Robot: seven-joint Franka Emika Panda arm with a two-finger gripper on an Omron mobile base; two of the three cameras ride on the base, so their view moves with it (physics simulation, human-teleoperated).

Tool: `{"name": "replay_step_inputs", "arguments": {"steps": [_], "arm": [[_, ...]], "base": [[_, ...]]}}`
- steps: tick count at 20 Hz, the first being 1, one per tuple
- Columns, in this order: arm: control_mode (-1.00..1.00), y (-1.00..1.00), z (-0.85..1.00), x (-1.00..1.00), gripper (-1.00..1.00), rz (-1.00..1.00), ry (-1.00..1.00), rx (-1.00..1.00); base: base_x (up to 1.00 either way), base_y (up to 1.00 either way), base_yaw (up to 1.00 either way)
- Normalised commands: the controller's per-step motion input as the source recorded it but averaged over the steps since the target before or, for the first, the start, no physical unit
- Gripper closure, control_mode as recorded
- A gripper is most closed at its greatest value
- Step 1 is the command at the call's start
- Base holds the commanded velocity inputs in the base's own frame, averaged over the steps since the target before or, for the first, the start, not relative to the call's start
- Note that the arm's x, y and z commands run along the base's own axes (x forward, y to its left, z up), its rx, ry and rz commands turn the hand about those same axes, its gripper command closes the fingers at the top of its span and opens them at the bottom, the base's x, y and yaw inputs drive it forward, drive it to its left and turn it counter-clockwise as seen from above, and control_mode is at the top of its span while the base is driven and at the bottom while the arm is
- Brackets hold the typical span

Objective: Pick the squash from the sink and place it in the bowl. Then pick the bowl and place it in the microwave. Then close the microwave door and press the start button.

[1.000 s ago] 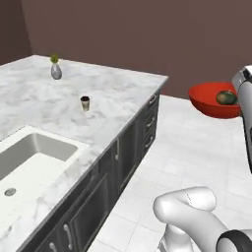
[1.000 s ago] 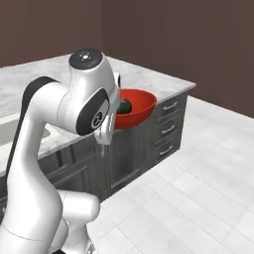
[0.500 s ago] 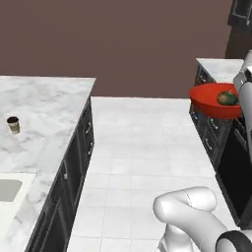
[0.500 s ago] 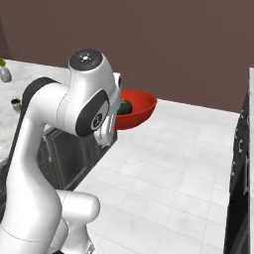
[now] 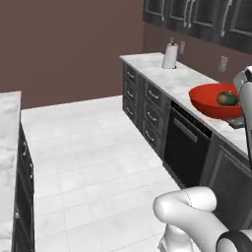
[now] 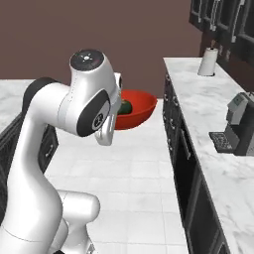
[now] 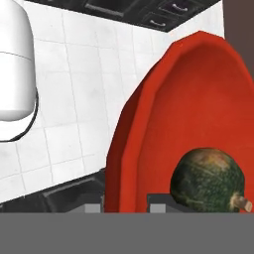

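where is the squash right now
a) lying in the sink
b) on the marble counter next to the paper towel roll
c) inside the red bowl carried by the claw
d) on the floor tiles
c, the squash sits inside the red bowl, whose rim runs between the claw's fingertips in the hand view; in the left base view the bowl is up in the air with the squash in it.

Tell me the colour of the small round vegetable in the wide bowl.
Mottled dark green small round squash, with a tan stem stub; hand view shows it best.
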Motion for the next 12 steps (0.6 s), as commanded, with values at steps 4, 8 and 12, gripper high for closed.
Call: {"name": "replay_step_inputs", "arguments": {"steps": [4,8,12], "arm": [[1.0,0.0,0.0,0.0,1.0,0.0,0.0,0.0],[1.0,0.0,0.0,0.0,1.0,0.0,0.0,0.0],[1.0,0.0,0.0,0.0,1.0,0.0,0.0,0.0]], "base": [[0.05,0.44,-0.68],[0.0,0.34,-0.71],[0.0,0.1,-0.72]]}}
